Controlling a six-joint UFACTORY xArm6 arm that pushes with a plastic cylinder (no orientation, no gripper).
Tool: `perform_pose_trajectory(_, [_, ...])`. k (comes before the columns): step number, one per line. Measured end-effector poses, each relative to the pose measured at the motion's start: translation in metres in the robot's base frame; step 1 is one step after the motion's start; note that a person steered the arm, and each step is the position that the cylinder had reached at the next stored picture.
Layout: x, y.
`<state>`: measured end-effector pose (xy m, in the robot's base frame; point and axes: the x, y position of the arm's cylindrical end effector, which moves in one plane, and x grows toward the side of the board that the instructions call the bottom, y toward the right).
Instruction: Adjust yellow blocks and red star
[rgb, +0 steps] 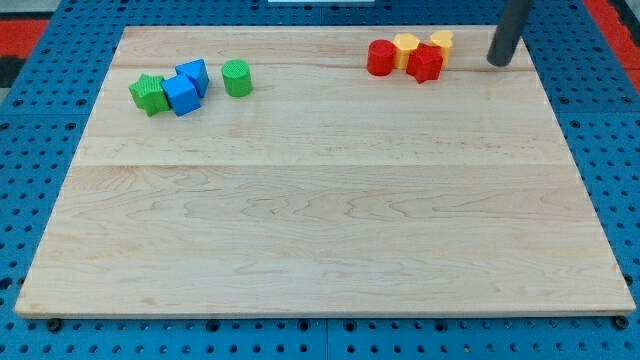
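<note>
Two yellow blocks sit near the view's top right: one (406, 45) beside a red cylinder (380, 58), the other (441, 42) just right of it. The red star (425, 64) lies in front of and between them, touching both. My tip (497, 63) rests on the board to the right of this cluster, a short gap from the right yellow block and the red star.
At the view's top left lie a green star (149, 94), two blue blocks (181, 94) (194, 75), one of them touching the star, and a green cylinder (237, 78). The wooden board (320, 220) sits on a blue pegboard; its right edge is close to my tip.
</note>
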<state>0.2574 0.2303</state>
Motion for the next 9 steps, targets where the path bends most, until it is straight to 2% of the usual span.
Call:
perform_pose_trajectory(1, [-0.036, -0.032])
perform_pose_trajectory(2, [-0.027, -0.082])
perform_pose_trajectory(4, [-0.003, -0.124])
perform_pose_trajectory(5, [-0.003, -0.126])
perform_pose_trajectory(6, [-0.009, -0.090])
perform_pose_trajectory(8, [0.043, -0.056])
perform_pose_trajectory(9, [0.048, -0.070])
